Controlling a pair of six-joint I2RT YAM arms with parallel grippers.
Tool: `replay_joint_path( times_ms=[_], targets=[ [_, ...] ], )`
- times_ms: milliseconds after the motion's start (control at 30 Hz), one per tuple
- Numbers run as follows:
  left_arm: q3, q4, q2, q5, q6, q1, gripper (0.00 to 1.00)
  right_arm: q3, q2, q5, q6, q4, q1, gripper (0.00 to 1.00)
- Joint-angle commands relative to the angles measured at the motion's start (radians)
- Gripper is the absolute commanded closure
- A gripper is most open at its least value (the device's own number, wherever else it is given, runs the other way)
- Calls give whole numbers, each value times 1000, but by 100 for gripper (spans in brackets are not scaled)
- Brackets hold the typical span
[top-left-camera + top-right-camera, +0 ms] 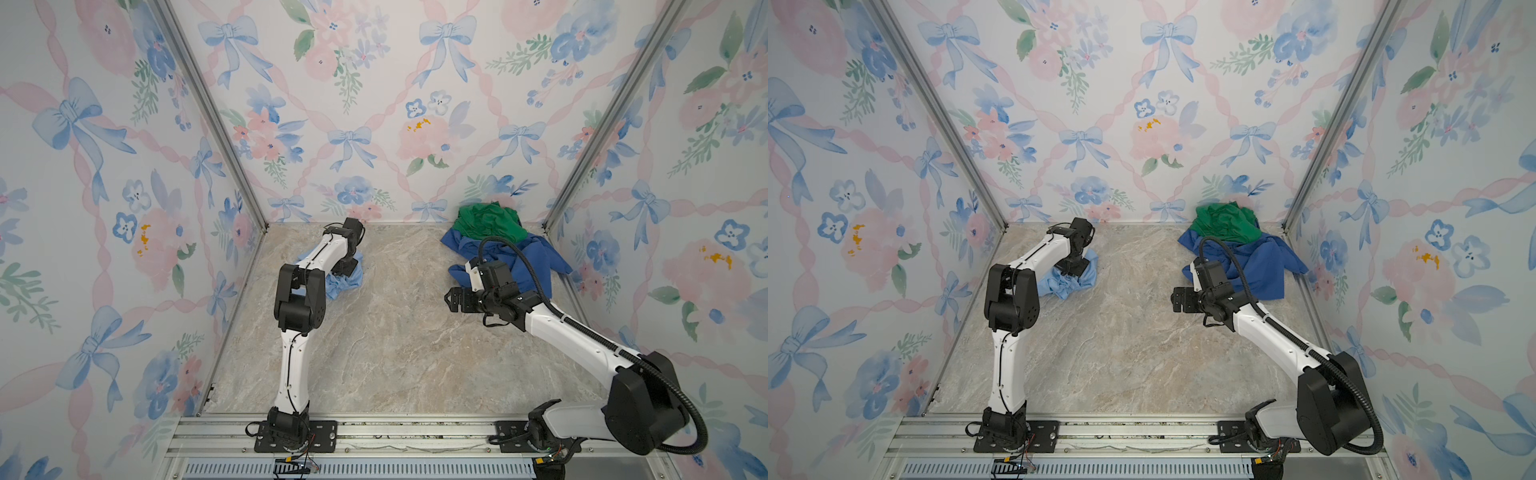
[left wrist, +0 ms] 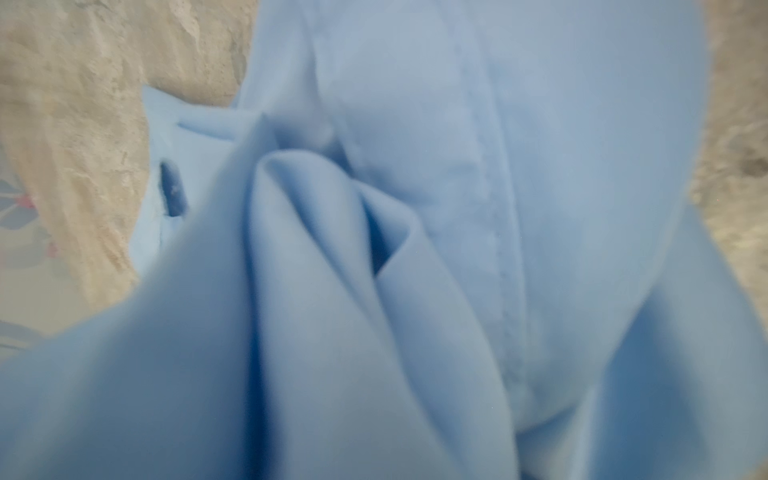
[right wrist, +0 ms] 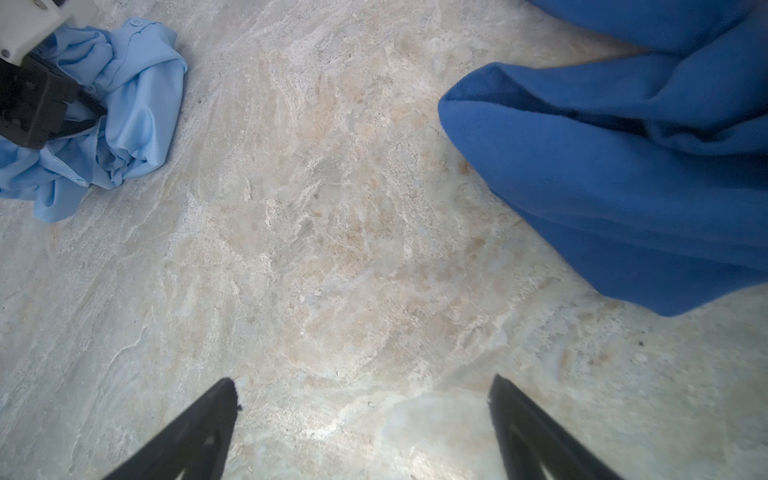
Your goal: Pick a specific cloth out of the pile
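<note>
- Cloth (image 3: 124, 104), the pale sky-blue one, is pinched in the left fingers (image 3: 85, 114), which are closed on a gathered fold; the left wrist view is filled with its fabric (image 2: 415, 249).
- From that pinch the crumpled bulk spreads toward the near left, under the left arm, resting on the desk (image 1: 395, 353) at its far left in both top views (image 1: 345, 284) (image 1: 1065, 284).
- Its long line runs roughly from far right to near left.
- The left arm is plainly the nearer one; the right fingers (image 3: 363, 390) are spread wide, hold nothing, and hover over bare desk, well apart from the cloth.
- The pile (image 1: 498, 249) sits at the far right, a green garment (image 1: 486, 224) on a dark blue one (image 1: 523, 266), well apart from the cloth.
- Nothing lies between cloth and pile, so I judge a lift or release unhindered.
</note>
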Motion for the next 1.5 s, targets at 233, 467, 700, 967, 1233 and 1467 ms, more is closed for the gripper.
replay_joint_path(
  times_ms=[233, 467, 700, 967, 1233, 1467],
  targets=[
    [-109, 155, 7, 392, -74, 177, 100, -13, -16, 1, 2, 5, -7, 3],
    [13, 178, 108, 312, -112, 240, 100, 0, -21, -5, 10, -3, -6, 3],
    [159, 193, 191, 389, -151, 250, 100, 33, -35, 14, 7, -46, 3, 3],
    [143, 193, 135, 356, -172, 252, 76, 46, -31, 16, 13, -44, 12, 3],
    [153, 195, 64, 373, -163, 259, 49, 74, -23, 24, 5, -50, 22, 3],
    [154, 194, 2, 355, -165, 259, 21, 55, -36, 40, 4, -56, 23, 3]
  ],
)
